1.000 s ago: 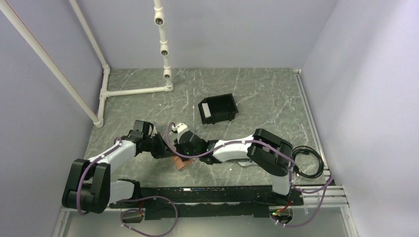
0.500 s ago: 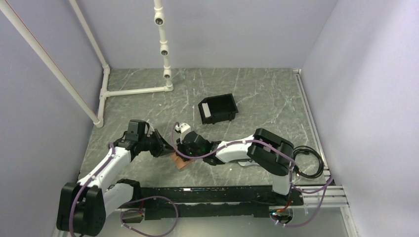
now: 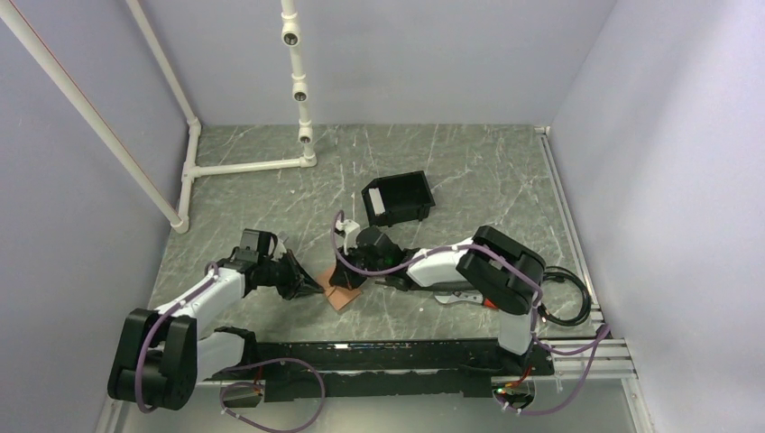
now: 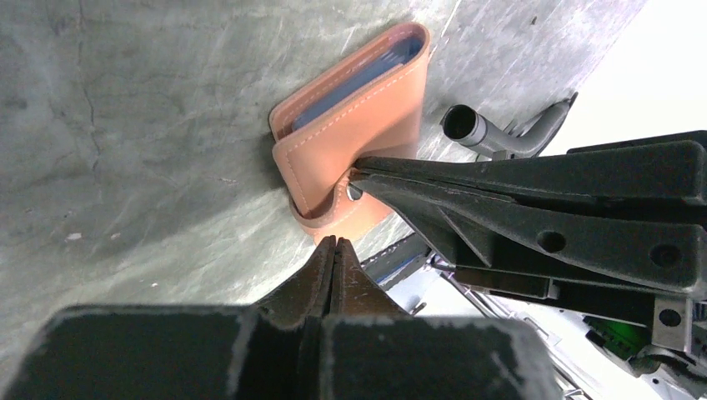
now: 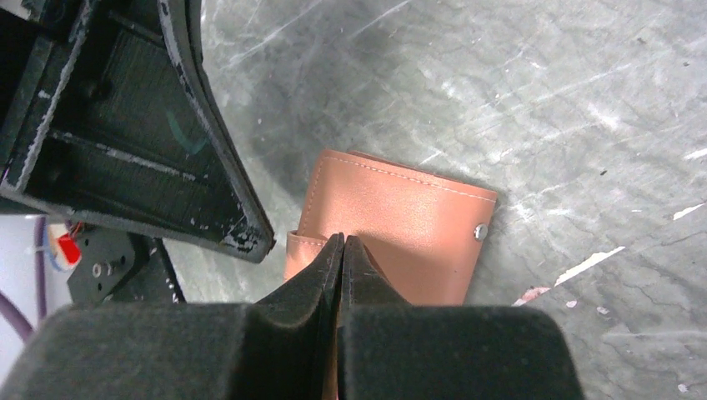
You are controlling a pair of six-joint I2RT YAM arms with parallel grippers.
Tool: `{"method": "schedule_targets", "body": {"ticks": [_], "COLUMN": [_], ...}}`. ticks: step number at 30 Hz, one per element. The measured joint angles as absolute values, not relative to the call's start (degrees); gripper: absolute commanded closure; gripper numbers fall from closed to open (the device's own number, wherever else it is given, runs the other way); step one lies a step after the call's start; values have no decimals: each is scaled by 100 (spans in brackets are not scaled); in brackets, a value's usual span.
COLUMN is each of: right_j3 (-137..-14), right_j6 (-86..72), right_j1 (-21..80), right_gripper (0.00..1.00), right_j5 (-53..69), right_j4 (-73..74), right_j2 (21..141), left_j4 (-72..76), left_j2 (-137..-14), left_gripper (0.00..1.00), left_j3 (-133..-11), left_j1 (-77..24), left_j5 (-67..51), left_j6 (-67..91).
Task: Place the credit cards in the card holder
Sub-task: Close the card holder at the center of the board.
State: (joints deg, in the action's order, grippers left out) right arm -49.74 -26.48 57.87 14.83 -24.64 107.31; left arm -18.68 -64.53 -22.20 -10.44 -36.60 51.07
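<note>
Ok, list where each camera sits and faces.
Top external: above, behind, looking down at the grey marbled table; left arm and right arm show.
Left wrist: on its arm, sighting past the shut left gripper to the tan leather card holder.
Right wrist: looks past its shut right gripper.
Shared: both wrist views show that card holder.

1. We see a small tan-brown leather bifold card holder (image 3: 344, 293), roughly square, with pale stitching along its edges. It is folded shut and lies flat on the grey marbled worktop (image 3: 451, 171).
2. It sits close to the worktop's near edge, a little left of the middle, turned at an angle to that edge.
3. A short leather strap (image 4: 329, 208) curls loose from one end, and a small metal stud (image 5: 479, 232) shows bare at a corner of the upper face.
4. Thin blue plastic credit cards (image 4: 375, 73) are tucked between the two leaves. Only their edges show, and we cannot count them.
</note>
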Motion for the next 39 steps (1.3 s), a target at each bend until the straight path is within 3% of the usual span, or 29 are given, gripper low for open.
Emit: {"method": "schedule_targets", "body": {"ticks": [12,18,25,28,31,34,39], "right_j3": [-5310,-5376,-5374,-5374,-5374,-5395,-5424], "right_j6": [-2871,-3319,-3599,-3632,-3605,-3551,-3540], "right_j1": [5378,5037,4847,4842,4842,4842,4842], "right_gripper": [98,78,60,60,71,72,52], "right_j5": [2762,3487,4038,4130,4099,4051,4073], "right_j4": [-1570,-1192,-987,-976,-858,-572,-390], "right_j2": [10766,10842,10842,10829,10774,10755,10641], "left_j4": [-1297,-1007,-954,-941,-899,-873,-974], "left_j2": [-7109,-7695,-7935,-7935,-7911,-7612,-7041], "left_gripper": [100,100,100,100,100,100,100], "left_j3": [-2235,-2377,-2405,-2405,-2401,-2399,-2711], "left_j1": [-1044,-1050,-1037,-1037,-1037,-1037,-1037], "left_j5": [-3662,-3739,-3566,-3575,-3610,-3715,-3879], "left_j6": [5065,5024,4877,4875,4895,4941,4943]}}
